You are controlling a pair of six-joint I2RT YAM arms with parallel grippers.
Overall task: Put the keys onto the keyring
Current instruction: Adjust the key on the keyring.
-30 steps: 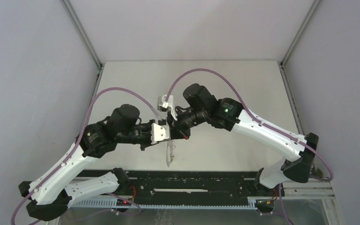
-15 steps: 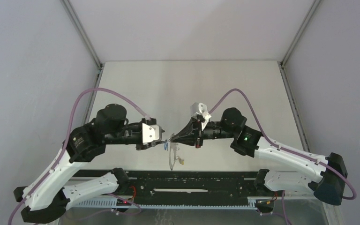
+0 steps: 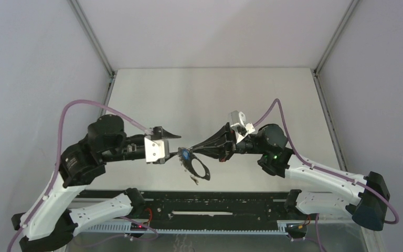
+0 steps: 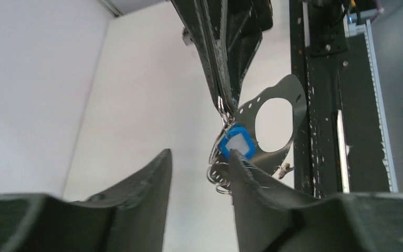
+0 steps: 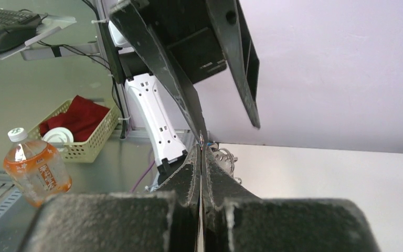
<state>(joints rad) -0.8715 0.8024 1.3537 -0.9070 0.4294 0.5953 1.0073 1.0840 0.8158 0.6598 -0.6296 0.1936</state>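
The keyring (image 3: pixel 201 170) is a dark flat hoop that hangs in the air between the arms. My right gripper (image 3: pixel 191 151) is shut on its upper edge, beside the small metal loops (image 4: pixel 218 177). A blue-tagged key (image 4: pixel 237 143) hangs by that same edge, also seen from above (image 3: pixel 185 155). My left gripper (image 3: pixel 172 145) stands open just left of the blue tag, with nothing between its fingers (image 4: pixel 157 170). A small yellowish piece (image 4: pixel 284 169) dangles at the hoop's lower edge; I cannot tell if it is a key. In the right wrist view the right gripper (image 5: pixel 201 143) pinches a thin metal edge.
The pale table (image 3: pixel 215 100) is walled at left, right and back. A black rail (image 3: pixel 215 202) runs along its near edge under the keyring. Off the table, the right wrist view shows a bottle (image 5: pixel 35 165) and a yellow basket (image 5: pixel 78 128).
My left gripper has opened and moved up. The right gripper moved up with the keyring. The blue key now hangs at the ring, free of the left fingers.
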